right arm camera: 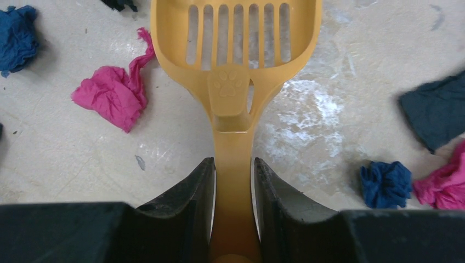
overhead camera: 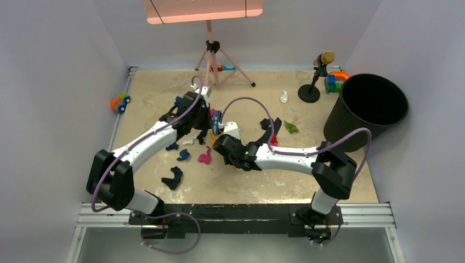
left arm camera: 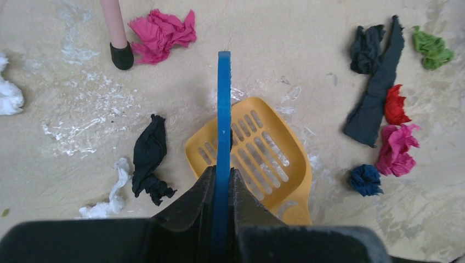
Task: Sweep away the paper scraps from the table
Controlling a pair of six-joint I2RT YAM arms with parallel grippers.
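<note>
1. Black fingers of my right gripper [right arm camera: 233, 164] fill the near edge of the right wrist view, clamped on the handle of the yellow slotted scoop [right arm camera: 227, 90], which appears to rest on the table [right arm camera: 66, 164].
2. My left gripper [left arm camera: 222, 174] is closed on the blue hand brush [left arm camera: 224, 104], held edge-on over the scoop.
3. Loose paper scraps [left arm camera: 148, 156] ring the scoop in the left wrist view: black and white wads on its left, a pink one beyond it, and dark blue, red, pink and green ones on its right. None lies in the scoop.
4. I judge that collecting has barely begun. Next I must drag the brush through the nearest wad toward the scoop's mouth while the right arm steadies it.
5. Both arms reach forward and bend inward, wrists meeting at the scoop.
</note>
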